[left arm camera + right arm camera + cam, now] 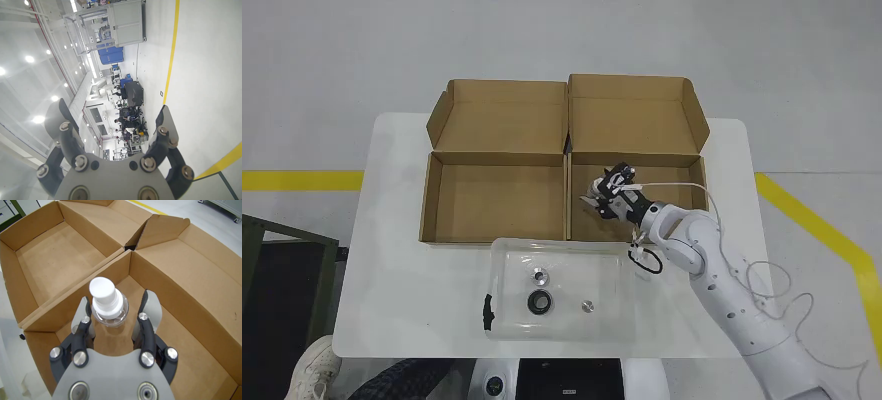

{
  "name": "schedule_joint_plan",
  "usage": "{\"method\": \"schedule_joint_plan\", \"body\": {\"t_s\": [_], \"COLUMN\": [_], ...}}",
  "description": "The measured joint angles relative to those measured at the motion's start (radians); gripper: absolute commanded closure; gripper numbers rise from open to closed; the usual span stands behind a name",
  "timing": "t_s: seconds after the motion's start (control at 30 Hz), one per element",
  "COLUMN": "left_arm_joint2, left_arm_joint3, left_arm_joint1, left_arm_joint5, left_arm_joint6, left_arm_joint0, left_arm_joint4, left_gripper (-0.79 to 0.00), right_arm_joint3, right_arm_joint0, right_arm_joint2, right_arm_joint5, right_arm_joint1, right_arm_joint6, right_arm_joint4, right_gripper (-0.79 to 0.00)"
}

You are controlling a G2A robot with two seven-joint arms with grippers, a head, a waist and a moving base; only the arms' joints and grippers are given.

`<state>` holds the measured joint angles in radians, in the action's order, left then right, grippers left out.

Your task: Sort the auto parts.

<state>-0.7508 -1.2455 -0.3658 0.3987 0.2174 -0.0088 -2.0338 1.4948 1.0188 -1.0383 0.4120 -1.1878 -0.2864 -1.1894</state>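
Light: bright, even, overhead | Glare: ceiling lamps [29, 59] flare white in the left wrist view | Shadows: soft inside the cardboard boxes [56, 256] | Edges: wrist views bend outward

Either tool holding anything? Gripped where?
Nothing held. The right tool is open around the clear bottle with a white cap, one finger clear of it; the left tool is open and empty.

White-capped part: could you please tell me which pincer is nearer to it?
Right. The right pincer sits open around the part in the box; the left pincer faces the hall floor, not the table.
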Motion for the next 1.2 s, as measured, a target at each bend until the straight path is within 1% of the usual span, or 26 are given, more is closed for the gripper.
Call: {"method": "schedule_joint_plan", "body": {"t_s": [0.17, 0.33, 0.6, 0.8, 1.0, 1.2], "left_arm_joint2": [0.0, 0.0, 0.0, 0.0, 0.0, 0.0], "left_arm_joint3": [0.0, 0.0, 0.0, 0.0, 0.0, 0.0], "left_arm_joint1": [0.0, 0.0, 0.0, 0.0, 0.0, 0.0], "left_arm_joint5": [0.0, 0.0, 0.0, 0.0, 0.0, 0.0], "left_arm_joint6": [0.0, 0.0, 0.0, 0.0, 0.0, 0.0], "left_arm_joint0": [0.0, 0.0, 0.0, 0.0, 0.0, 0.0], "left_arm_joint4": [0.0, 0.0, 0.0, 0.0, 0.0, 0.0], "left_gripper": [-0.785, -0.785, -0.785, -0.785, -0.785, -0.785], "right_arm_joint3": [0.085, 0.227, 0.467, 0.605, 0.683, 0.72], "right_arm_joint0": [0.037, 0.107, 0.252, 0.371, 0.473, 0.547], "right_arm_joint2": [-0.04, -0.1, -0.181, -0.212, -0.22, -0.211], "right_arm_joint5": [-0.005, 0.014, 0.113, 0.177, 0.24, 0.291], "right_arm_joint1": [0.011, 0.028, 0.054, 0.069, 0.083, 0.094], "right_arm_joint6": [-0.007, -0.038, -0.082, -0.094, -0.1, -0.075], "right_arm_joint4": [-0.032, -0.063, -0.052, -0.068, -0.123, -0.206], "right_gripper": [-0.785, -0.785, -0.785, -0.785, -0.785, -0.785]}}
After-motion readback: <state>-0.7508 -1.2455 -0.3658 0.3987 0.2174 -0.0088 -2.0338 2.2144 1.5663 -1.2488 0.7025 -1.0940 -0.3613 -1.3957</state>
